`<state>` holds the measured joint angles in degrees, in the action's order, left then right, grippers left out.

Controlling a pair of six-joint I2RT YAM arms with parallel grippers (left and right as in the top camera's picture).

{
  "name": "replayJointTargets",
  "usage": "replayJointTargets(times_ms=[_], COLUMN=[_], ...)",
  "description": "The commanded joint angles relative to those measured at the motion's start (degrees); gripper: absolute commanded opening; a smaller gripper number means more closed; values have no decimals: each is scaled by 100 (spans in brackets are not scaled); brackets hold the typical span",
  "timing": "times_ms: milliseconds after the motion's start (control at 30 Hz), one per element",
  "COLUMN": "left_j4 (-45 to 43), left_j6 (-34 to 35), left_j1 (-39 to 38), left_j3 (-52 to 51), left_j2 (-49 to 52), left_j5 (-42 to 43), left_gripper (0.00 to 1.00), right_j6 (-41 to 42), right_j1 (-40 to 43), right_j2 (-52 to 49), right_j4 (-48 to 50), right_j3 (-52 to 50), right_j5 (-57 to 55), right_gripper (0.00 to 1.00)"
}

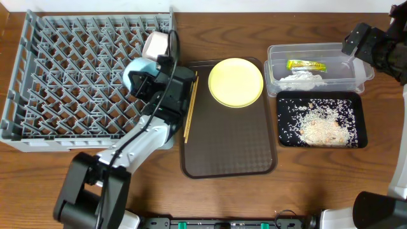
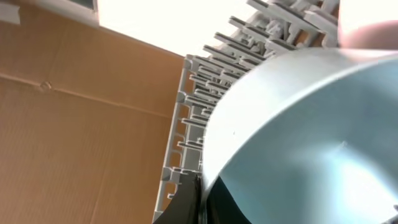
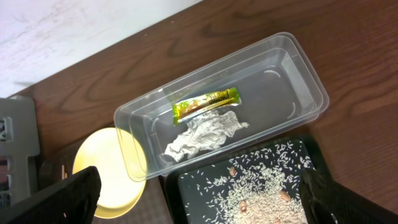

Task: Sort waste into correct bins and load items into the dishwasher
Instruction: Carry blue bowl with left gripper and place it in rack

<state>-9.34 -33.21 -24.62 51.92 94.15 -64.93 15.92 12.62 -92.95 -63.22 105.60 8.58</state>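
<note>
My left gripper (image 1: 145,81) is shut on the rim of the light blue bowl (image 1: 135,69), held on edge at the right side of the grey dish rack (image 1: 63,76). In the left wrist view the bowl (image 2: 298,137) fills the right half of the frame, with my jaws (image 2: 202,196) clamped on its rim. A pinkish-white bowl (image 1: 156,46) sits in the rack just behind. The yellow plate (image 1: 236,82) and the chopsticks (image 1: 189,108) lie on the brown tray. My right gripper (image 3: 202,202) is open and empty above the clear tub (image 3: 298,59), which holds the wrapper (image 3: 205,104) and the crumpled paper (image 3: 202,137). Rice (image 3: 261,193) covers the black tray (image 1: 358,121). The white cup is out of view.
The brown serving tray (image 1: 229,152) lies at the table's middle, between the rack and the two bins. The clear tub (image 1: 318,49) stands directly behind the black tray at the right. The right arm (image 1: 381,51) reaches in from the top right corner.
</note>
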Motion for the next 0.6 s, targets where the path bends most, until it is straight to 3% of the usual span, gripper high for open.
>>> replayJointTargets(times_ms=[0,133,333,567], left_j4=[7,13,26,28], left_j6=[92,90,92,214], left_j1=[-155,-385,-546,-546], left_j3=[-74,-74,-74,-74], left_j2=[96,96,96,96], left_j5=[0,-11,-245,-391], left_gripper=[8,8,17,48], right_j6=[35,35,35,35], right_j1=[11,11,11,11], right_j2=[-31,-31,-31,-31], right_j4=[-9,-9,-9,-9], right_j3=[57,57,57,57], right_j5=[26,26,26,26], right_gripper=[99,99,99,99])
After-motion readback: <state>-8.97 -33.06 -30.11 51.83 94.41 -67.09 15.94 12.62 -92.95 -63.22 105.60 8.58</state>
